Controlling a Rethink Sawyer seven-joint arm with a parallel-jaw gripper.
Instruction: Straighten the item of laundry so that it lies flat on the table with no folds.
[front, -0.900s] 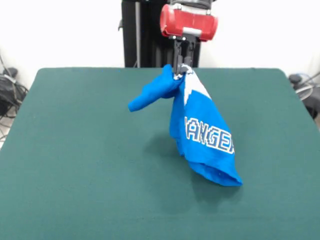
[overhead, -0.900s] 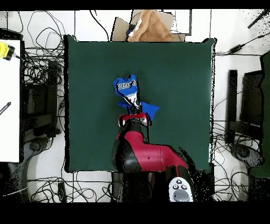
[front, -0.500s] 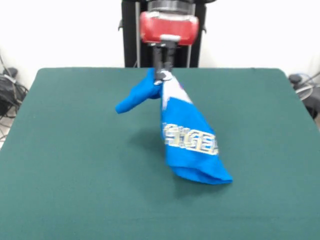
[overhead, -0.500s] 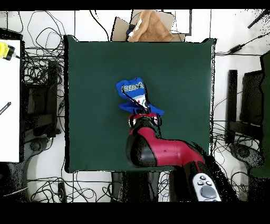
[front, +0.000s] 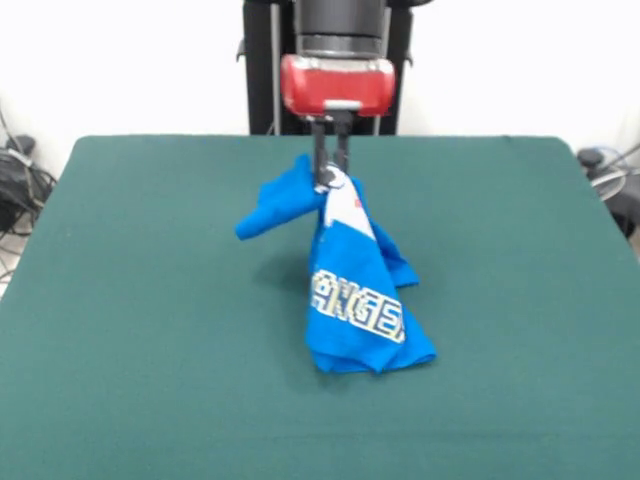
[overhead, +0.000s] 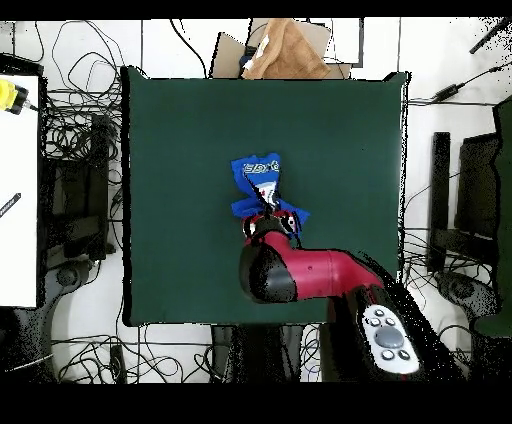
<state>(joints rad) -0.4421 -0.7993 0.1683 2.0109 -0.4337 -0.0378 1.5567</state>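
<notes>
While hanging, shirt (front: 355, 290): bunched, hem touching tabletop (front: 150, 320) at 6 o'clock.
End effector (front: 330, 180): pinched on shirt's top.
Risk: lowering could trap folds.

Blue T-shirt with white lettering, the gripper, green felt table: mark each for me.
Bright blue cloth T-shirt (front: 358, 310): front view, on the white lettering.
Gripper (front: 329, 178): front view, between the fingertips pinching the shirt.
Dark green felt table (front: 150, 330): front view, bare cloth.

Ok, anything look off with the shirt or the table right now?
Nothing damaged or spilled. The T-shirt is far from flat: the claw is pinching it high, so it hangs bunched, one sleeve sticking out sideways and the lower end crumpled on the table. The lettering is creased.
</notes>
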